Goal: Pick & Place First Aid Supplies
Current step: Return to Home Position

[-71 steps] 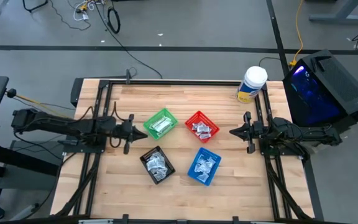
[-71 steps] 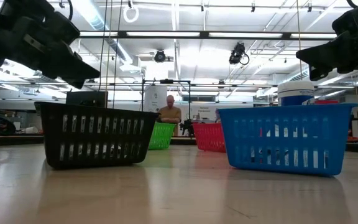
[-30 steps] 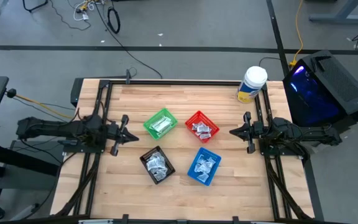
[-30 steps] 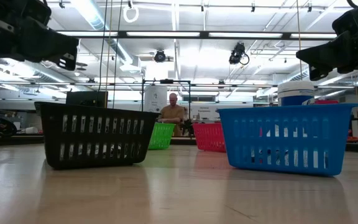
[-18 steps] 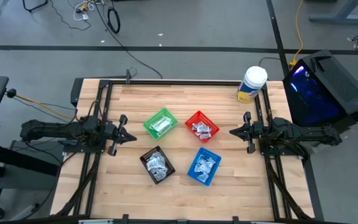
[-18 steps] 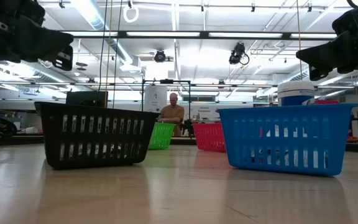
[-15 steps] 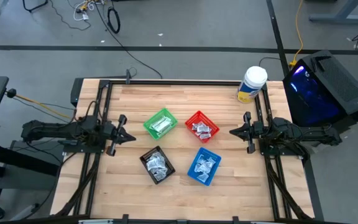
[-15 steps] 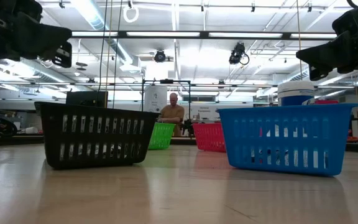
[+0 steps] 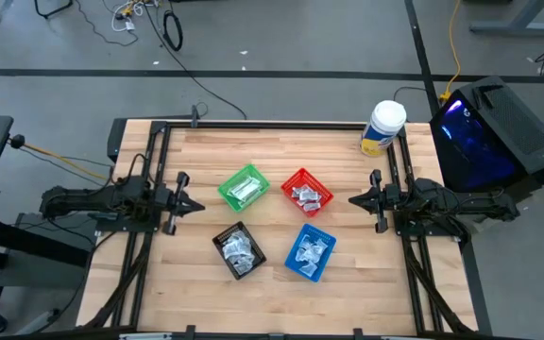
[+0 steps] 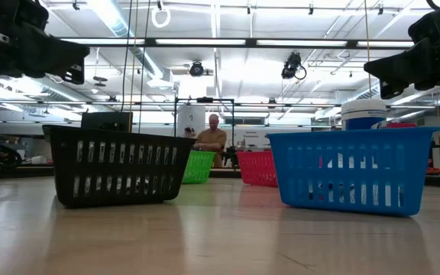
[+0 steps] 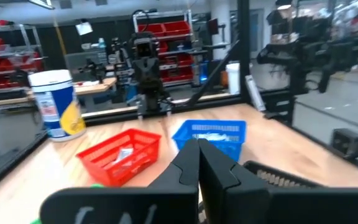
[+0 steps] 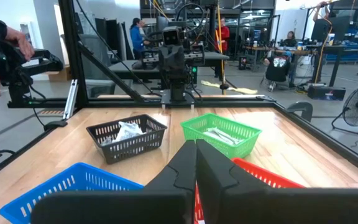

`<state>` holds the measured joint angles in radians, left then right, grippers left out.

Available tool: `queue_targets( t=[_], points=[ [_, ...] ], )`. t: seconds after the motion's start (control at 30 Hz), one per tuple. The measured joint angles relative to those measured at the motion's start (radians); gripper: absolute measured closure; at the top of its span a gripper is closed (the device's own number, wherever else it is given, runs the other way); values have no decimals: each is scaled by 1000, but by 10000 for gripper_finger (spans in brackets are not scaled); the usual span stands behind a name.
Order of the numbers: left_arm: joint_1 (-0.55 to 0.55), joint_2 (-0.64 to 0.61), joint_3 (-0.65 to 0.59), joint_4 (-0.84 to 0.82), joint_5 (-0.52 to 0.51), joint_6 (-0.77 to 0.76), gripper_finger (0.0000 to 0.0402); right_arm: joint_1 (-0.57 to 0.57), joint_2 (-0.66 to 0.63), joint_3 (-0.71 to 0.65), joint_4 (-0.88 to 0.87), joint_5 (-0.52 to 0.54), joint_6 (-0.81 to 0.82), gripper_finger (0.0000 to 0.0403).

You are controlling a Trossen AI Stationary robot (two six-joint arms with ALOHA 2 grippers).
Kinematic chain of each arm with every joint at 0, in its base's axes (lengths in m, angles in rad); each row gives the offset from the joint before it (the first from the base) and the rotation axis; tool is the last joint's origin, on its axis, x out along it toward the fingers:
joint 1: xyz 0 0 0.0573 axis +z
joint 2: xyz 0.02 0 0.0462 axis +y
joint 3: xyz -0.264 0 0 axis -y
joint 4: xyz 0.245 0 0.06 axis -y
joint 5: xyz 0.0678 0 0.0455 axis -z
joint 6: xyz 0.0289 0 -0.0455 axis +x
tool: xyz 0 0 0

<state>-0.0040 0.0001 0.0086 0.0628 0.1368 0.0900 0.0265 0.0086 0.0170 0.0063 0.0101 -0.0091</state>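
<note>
From here both arms sit at opposite edges of the table, left gripper and right gripper each pinched closed on nothing, packets lying in the four baskets

Left arm lies level and folded in close on the left side, pointing inward toward the middle. The left gripper is up in the air with nothing in it — the wrist view shows its two dark fingers pressed tip to tip. Over on the other side, the right arm sits folded in close, mirroring it, nose aimed at the centre. The right gripper is closed as well, fingers flush together and empty. From the low camera both wrists hang high, one in each upper corner, well apart — the two grippers face each other across the gap.
</note>
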Motion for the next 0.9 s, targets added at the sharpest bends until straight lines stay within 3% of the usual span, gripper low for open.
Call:
queue_targets(
  t=[0.63,0.9],
  points=[
    [0,6,0,-38,-74,-53,399,0,0,0,0,0,0,390],
    [0,6,-2,-8,-73,-79,371,0,0,0,0,0,0,390]
  ],
)
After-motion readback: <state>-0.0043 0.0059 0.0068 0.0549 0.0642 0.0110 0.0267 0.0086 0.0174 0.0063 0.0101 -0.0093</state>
